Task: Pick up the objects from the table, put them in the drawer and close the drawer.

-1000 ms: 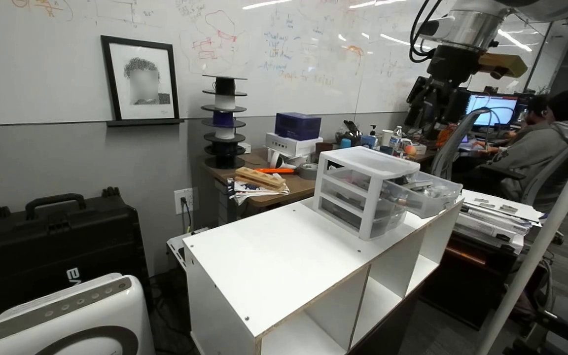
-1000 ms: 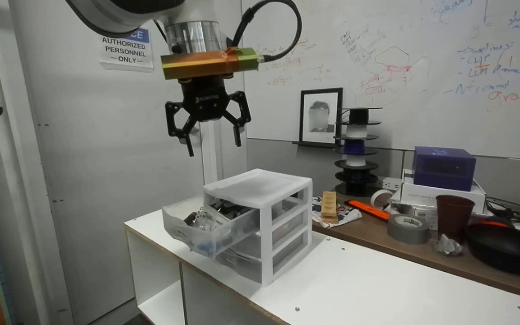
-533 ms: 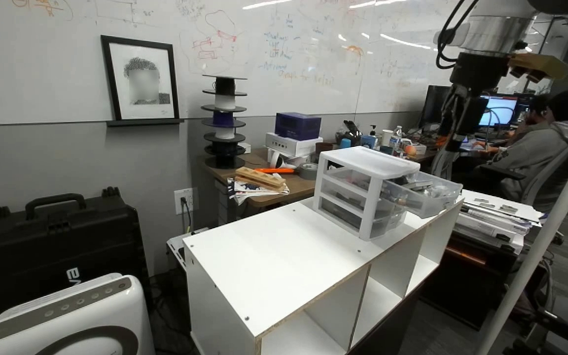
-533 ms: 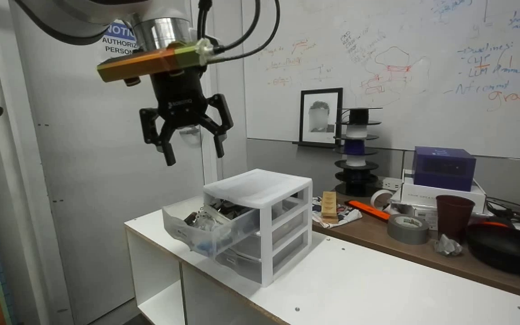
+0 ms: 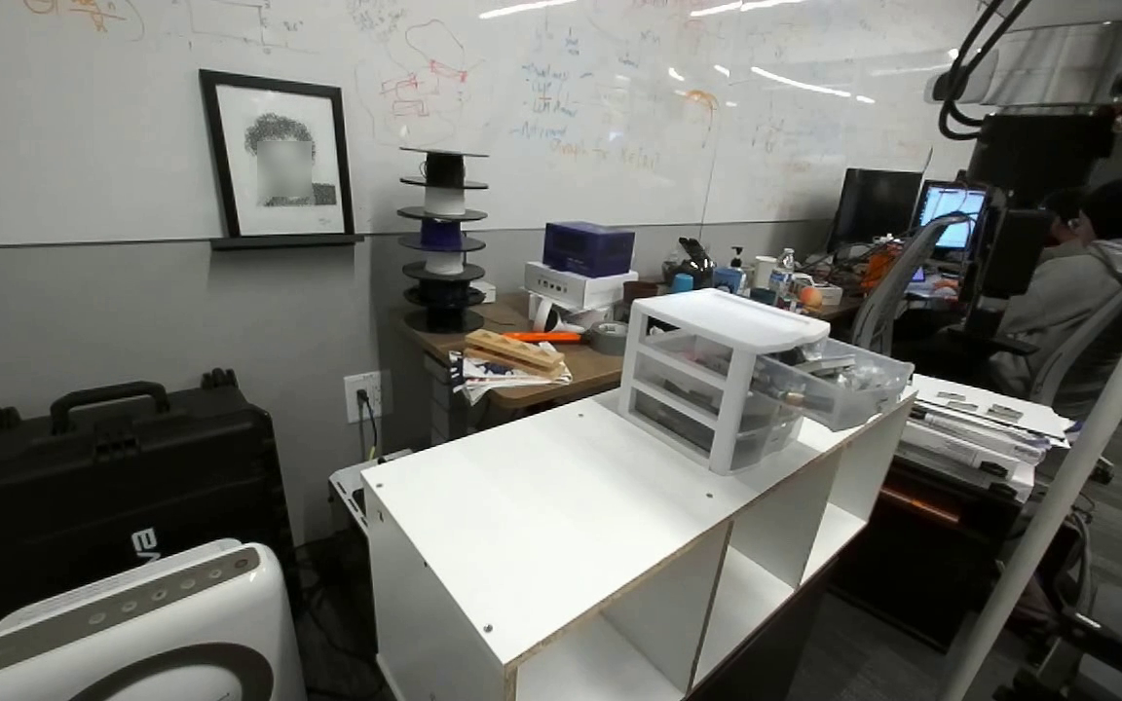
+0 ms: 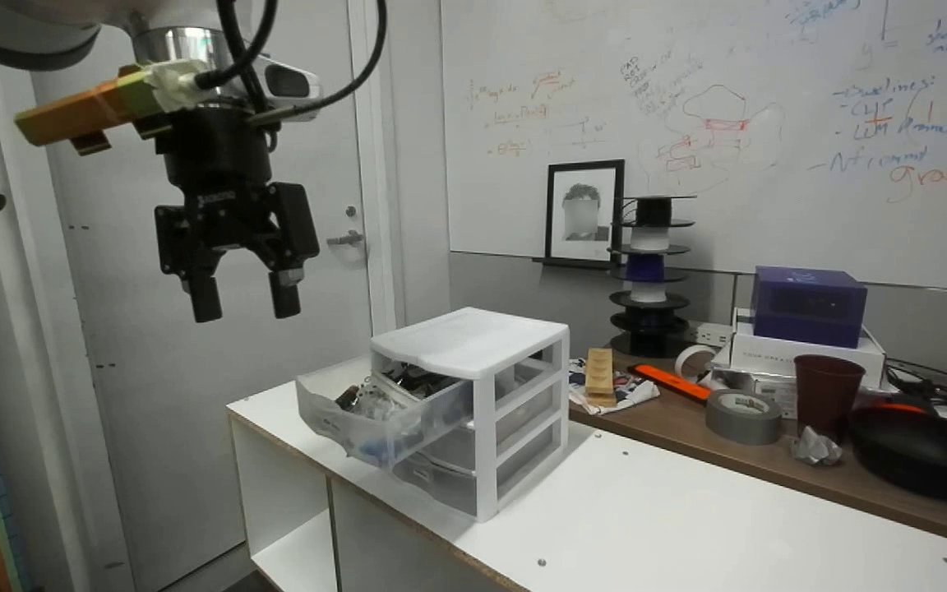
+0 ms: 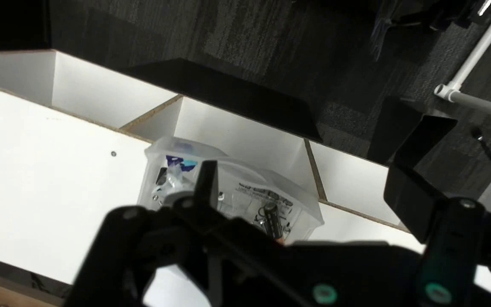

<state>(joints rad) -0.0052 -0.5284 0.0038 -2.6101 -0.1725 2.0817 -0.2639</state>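
Note:
The white table [image 5: 522, 526] carries a small white drawer unit [image 6: 473, 341]. Its top drawer [image 6: 342, 427] is pulled out and overhangs the front edge. In the wrist view this drawer [image 7: 305, 200] holds several small objects, among them a dark cylinder like a battery [image 7: 273, 221] and a blue-purple packet [image 7: 181, 164]. My gripper [image 6: 245, 300] hangs in the air, above and to the left of the drawer in an exterior view, touching nothing. Its fingers are apart with nothing between them. The gripper's own body hides part of the drawer in the wrist view.
Lower drawers [image 6: 441, 485] sit pushed into the unit's frame. A wooden desk [image 6: 662, 436] behind bears tape, a dark red cup [image 6: 827, 395] and a black pan [image 6: 926, 452]. A pale pole [image 5: 1038, 545] and a paper stack [image 5: 980, 438] stand near the table's end.
My gripper has swung away from the drawer unit, leftward in an exterior view, and sunk slightly there. The wrist has turned. The fingers stay apart, and the drawer has not moved.

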